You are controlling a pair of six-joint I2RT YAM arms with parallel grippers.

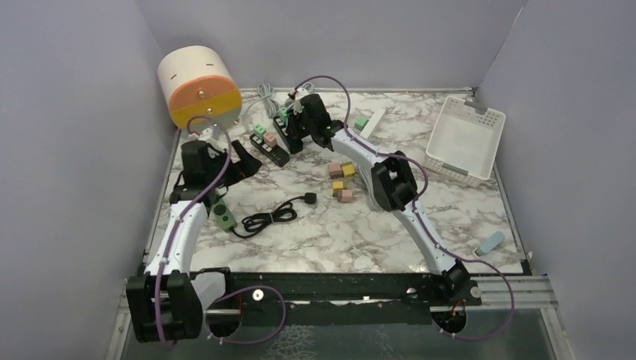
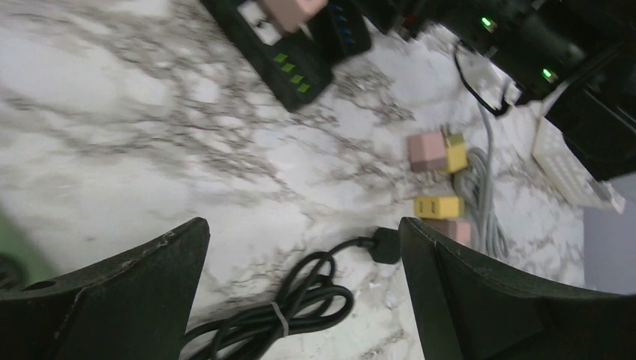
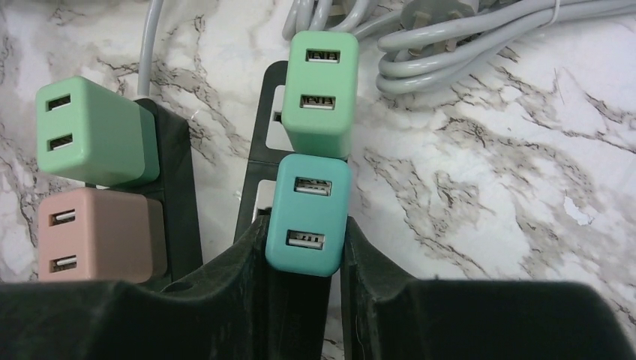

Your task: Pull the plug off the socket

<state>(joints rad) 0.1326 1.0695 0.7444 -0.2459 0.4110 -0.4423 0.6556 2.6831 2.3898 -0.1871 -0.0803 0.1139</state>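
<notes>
Currently the R gripper (image 3: 304, 251) has its fingers pressed on both sides of the teal plug (image 3: 309, 217). Plug appears seated in the black power strip (image 3: 253, 154) at table's rear, touching a green plug (image 3: 319, 90). Side grip suits a straight pull-off, in my judgement. L gripper (image 2: 301, 223) gapes wide, holding nothing, above the coiled black cable (image 2: 279, 318). Strip unbraced, so it may lift.

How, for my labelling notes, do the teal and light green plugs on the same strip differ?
The teal plug is bluer, the light green plug mint. The right gripper's fingers clasp the teal plug; the light green plug stands free. The light green plug sits farther along the black strip than the teal plug, by the grey cable. Both have two USB ports.
</notes>
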